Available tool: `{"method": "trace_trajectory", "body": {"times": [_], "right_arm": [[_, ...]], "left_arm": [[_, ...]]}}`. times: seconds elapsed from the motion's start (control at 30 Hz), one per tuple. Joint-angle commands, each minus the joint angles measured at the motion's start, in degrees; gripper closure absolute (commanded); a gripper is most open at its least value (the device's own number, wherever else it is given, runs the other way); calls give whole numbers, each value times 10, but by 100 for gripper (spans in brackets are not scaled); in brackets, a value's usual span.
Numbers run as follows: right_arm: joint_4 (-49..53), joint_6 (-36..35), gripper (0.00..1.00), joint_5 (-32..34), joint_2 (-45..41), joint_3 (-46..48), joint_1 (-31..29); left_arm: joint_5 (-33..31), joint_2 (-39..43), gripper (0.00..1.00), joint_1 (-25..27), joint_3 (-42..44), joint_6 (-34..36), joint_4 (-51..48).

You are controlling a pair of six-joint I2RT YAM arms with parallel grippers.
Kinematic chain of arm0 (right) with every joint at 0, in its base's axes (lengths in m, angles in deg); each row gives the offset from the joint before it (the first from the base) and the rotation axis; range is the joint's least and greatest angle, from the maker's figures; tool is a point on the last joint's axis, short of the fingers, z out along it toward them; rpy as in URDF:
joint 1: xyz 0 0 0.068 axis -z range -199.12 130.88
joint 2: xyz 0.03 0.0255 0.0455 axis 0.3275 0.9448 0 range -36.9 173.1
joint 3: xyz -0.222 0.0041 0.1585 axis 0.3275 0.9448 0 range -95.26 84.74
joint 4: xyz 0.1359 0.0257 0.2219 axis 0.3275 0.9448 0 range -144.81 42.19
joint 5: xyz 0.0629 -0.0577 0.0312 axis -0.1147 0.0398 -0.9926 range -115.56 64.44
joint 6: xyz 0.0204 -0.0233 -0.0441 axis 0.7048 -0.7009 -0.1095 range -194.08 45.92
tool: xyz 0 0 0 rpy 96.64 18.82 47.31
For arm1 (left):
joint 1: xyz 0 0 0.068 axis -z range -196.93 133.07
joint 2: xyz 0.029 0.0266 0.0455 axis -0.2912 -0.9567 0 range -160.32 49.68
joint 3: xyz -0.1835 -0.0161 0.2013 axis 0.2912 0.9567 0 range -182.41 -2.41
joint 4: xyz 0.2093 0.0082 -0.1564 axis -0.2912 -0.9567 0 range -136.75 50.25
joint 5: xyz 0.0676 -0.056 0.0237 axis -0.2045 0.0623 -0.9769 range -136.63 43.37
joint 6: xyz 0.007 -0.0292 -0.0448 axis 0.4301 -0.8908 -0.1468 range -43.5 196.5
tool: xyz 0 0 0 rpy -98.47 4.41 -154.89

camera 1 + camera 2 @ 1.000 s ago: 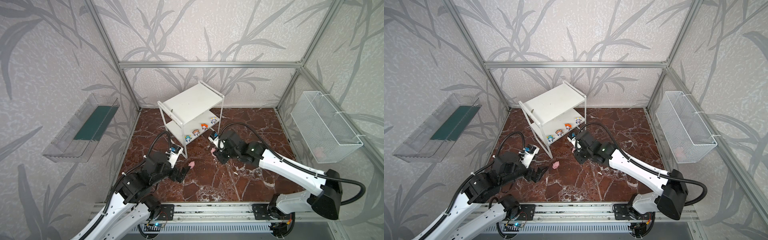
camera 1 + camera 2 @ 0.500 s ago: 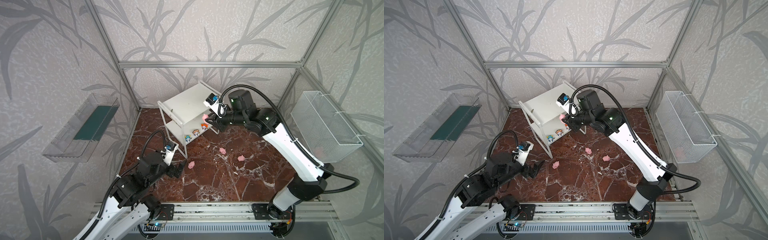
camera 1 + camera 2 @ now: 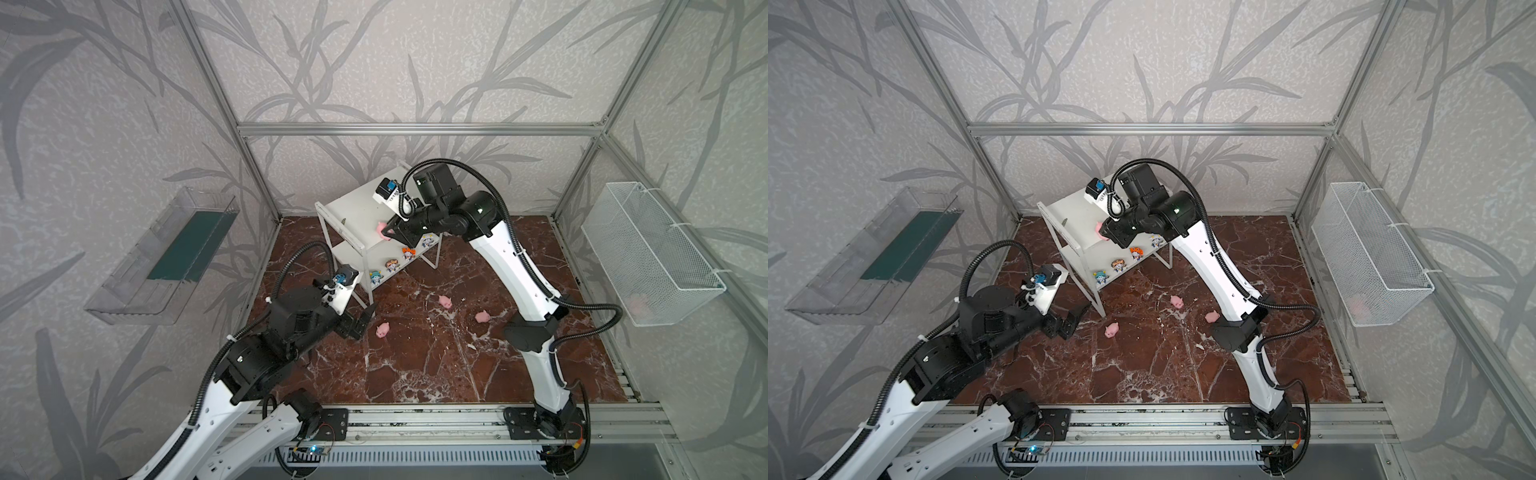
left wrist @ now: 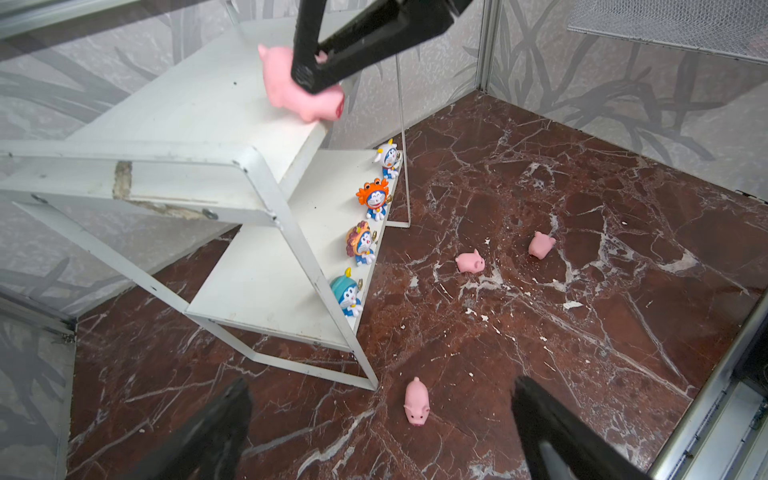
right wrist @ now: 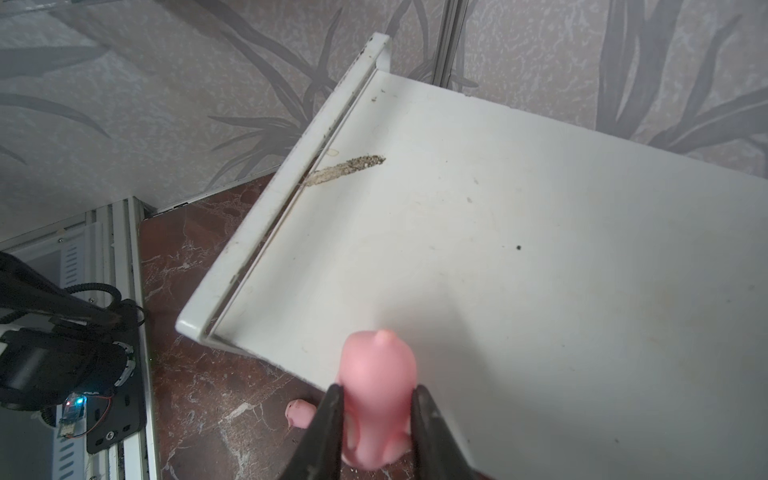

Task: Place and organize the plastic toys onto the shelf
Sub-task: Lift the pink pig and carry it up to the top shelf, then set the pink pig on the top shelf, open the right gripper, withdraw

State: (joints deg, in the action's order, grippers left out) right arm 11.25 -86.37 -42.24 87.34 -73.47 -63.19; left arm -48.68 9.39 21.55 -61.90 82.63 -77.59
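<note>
Pink pig (image 3: 380,227) is pinched between the fingers of the right tool (image 3: 389,231), at the 5 o'clock edge of the top board of the white shelf (image 3: 353,208); contact with the board cannot be told. Four figurines (image 3: 391,264) line the lower tier. Three pigs (image 3: 445,301) lie on the marble bench (image 3: 415,374), 4 to 6 o'clock from the shelf. Left tool (image 3: 362,321) is spread wide and empty, with the nearest pig (image 3: 382,330) at its 4 o'clock.

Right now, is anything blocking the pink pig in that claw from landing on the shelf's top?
Nothing visible does. The right gripper holds the pig at the edge of the shelf's top board, which is bare apart from a dirty streak by one rim. The figurines sit on the lower tier.
</note>
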Motion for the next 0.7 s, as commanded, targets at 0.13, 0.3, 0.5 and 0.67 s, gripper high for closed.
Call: {"method": "trace_trajectory", "body": {"times": [0.13,0.3,0.5,0.67], "right_arm": [[-5,-2,72,-17,12,-19,-15],[-33,0,71,-21,19,-20,-20],[-67,5,71,-23,31,-21,-25],[-73,10,68,-25,47,-29,-26]], "left_arm": [[-8,10,1,0,-16,35,40],[-4,16,1,0,-2,34,40],[-5,31,1,-2,16,33,48],[-8,39,1,-2,25,26,44]]}}
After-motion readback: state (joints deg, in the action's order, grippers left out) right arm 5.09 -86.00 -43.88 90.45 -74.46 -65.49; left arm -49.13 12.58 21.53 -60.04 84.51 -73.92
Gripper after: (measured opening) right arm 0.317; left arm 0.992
